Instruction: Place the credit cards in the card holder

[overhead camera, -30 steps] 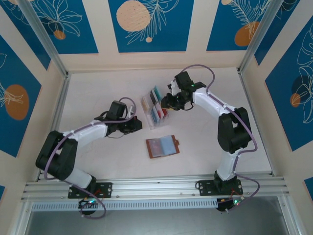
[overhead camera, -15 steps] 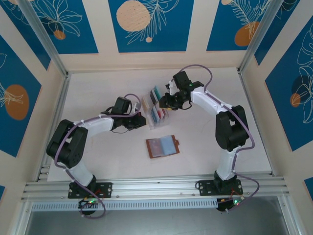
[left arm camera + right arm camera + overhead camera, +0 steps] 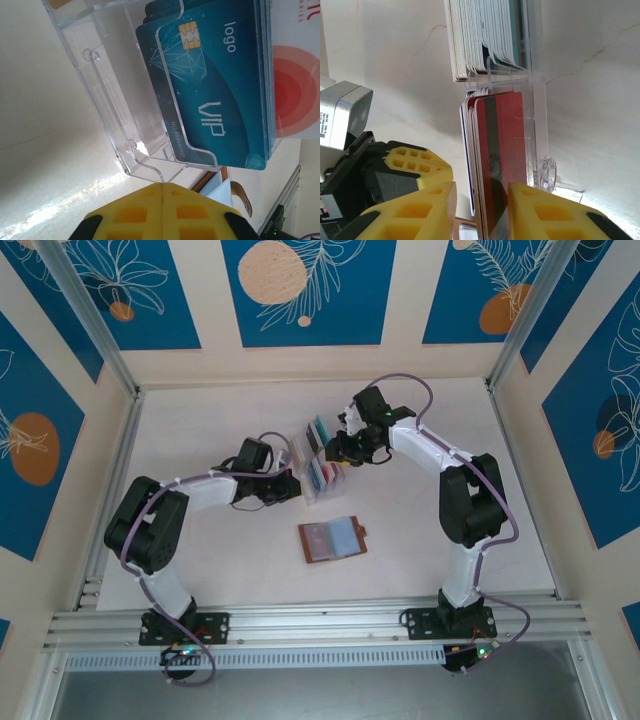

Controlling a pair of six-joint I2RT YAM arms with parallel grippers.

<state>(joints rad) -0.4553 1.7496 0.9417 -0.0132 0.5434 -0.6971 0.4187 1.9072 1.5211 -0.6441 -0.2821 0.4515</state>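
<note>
The brown card holder (image 3: 332,539) lies open and flat on the table, clear pockets up. Behind it stands a clear slotted rack (image 3: 318,462) full of credit cards (image 3: 320,473). My left gripper (image 3: 292,488) is shut and empty, its tip right at the rack's left corner (image 3: 145,172); teal cards (image 3: 215,95) stand in the rack just beyond. My right gripper (image 3: 481,212) is open astride a stack of cards fronted by a red card (image 3: 502,150). Its right finger lies against the red card, and a gap shows at the left finger. The holder's edge (image 3: 214,179) peeks past the rack.
A second stack of pale and teal cards (image 3: 485,40) fills the rack's farther slot. The rack's clear wall (image 3: 538,100) runs beside the red stack. Cream walls and metal rails (image 3: 300,620) fence the table. Bare tabletop lies left and right of the rack.
The left arm has swung right, bringing its shut gripper up to the rack's left side. The right gripper has edged slightly left over the rack. The card holder has not moved.
</note>
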